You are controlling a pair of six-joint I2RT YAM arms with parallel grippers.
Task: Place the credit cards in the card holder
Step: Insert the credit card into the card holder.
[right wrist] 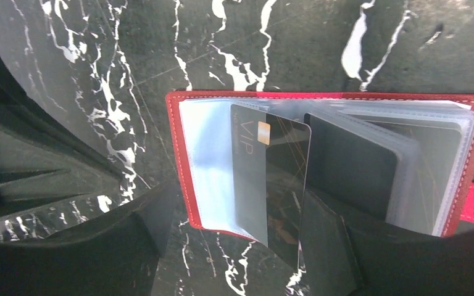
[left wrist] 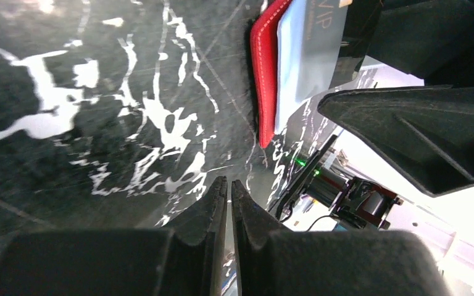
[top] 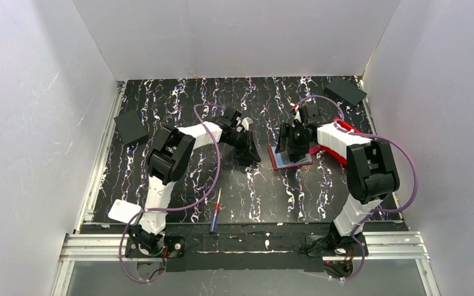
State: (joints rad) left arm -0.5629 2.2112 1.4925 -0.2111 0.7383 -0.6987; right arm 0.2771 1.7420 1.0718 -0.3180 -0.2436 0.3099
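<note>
Wide-open right claw (right wrist: 241, 206) hangs low over the holder (right wrist: 203, 166), a finger on either side of a dark card (right wrist: 271, 166), gripping nothing. The holder is a small red case lying open near the middle of the black, white-veined table (top: 253, 197), its clear sleeves facing up. The dark card, marked VIP with a gold chip, lies on the sleeves with one end sticking out past the holder's edge nearest the claw; whether its other end is tucked into a sleeve is unclear. A second card (right wrist: 352, 166) sits inside a sleeve beside it. The left claw (left wrist: 229, 185) is closed to a thin slit with nothing in it, tips pointing down at bare table just left of the holder and apart from it. A pale card (top: 125, 211) lies well away, by the left arm's base. A blue and red pen (top: 215, 216) lies at the near edge between the arms. A black square (top: 131, 127) lies by the left edge, another black square (top: 345, 90) in the far right corner
</note>
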